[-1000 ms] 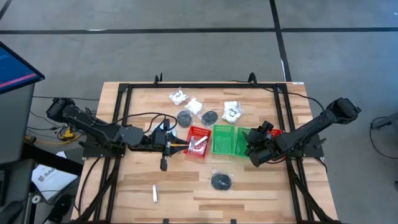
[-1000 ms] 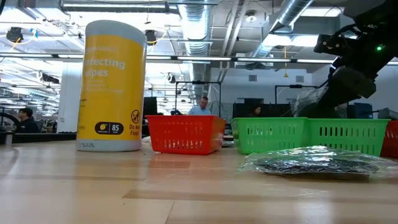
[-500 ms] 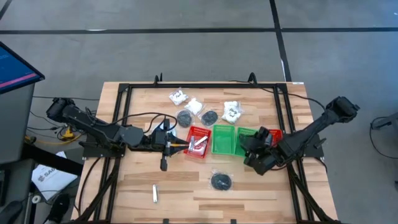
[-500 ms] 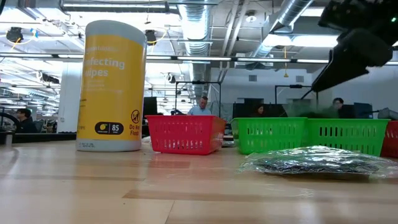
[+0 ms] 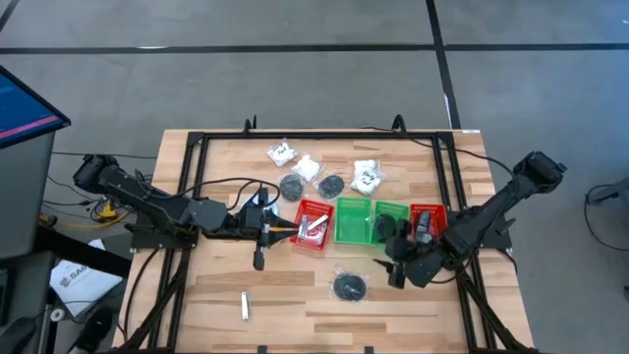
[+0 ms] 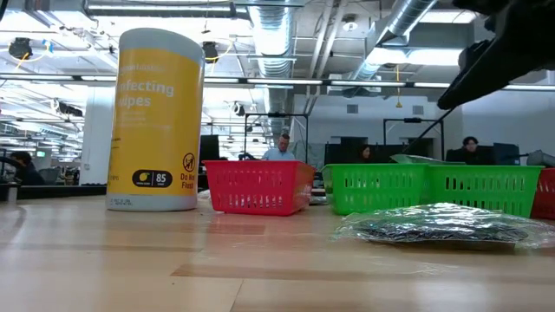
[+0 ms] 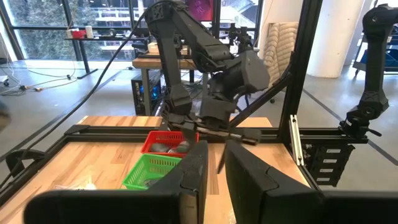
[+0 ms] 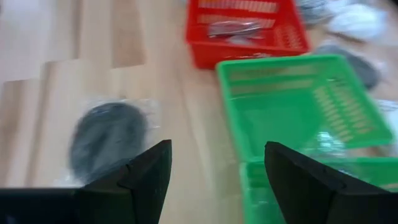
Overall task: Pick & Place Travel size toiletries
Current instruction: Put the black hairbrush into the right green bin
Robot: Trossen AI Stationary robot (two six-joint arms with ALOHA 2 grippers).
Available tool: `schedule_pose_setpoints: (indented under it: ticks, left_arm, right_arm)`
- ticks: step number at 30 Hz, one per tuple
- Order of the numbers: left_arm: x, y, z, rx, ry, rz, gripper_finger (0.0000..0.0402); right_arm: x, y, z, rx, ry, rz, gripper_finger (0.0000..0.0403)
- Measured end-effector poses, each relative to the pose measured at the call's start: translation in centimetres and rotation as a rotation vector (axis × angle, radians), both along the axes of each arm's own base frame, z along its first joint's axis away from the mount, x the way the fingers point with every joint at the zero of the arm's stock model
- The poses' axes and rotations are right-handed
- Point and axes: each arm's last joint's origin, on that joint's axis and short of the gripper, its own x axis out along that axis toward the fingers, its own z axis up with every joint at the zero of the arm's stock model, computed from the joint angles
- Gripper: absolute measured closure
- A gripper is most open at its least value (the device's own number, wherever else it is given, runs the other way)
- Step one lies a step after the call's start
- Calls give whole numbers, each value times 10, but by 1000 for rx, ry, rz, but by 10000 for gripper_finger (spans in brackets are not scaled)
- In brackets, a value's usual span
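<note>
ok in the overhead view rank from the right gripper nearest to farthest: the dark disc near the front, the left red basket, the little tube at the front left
From the right gripper, open:
1. Dark disc, just left of it.
2. Left red basket, mid-table.
3. Little tube, front left, farthest.

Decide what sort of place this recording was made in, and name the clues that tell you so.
Most likely a robotics lab in an open-plan industrial workspace. Clues: exposed ceiling ducts over rows of workstations with people seated, and a wooden table inside a black metal frame that carries two robot arms.
</note>
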Motion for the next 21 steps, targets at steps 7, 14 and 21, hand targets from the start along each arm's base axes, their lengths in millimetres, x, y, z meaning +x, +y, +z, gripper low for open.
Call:
schedule_pose_setpoints:
  ticks: [7,14,21]
  left_arm:
    - [0,0,0,0,0,0,355]
    - [0,0,0,0,0,0,355]
    - [0,0,0,0,0,0,355]
  right_arm:
    - [5,16,-18,-12,30,47,159]
    - [12,25,-35,-9,64,67,159]
    - [21,35,-53,44,98,107,159]
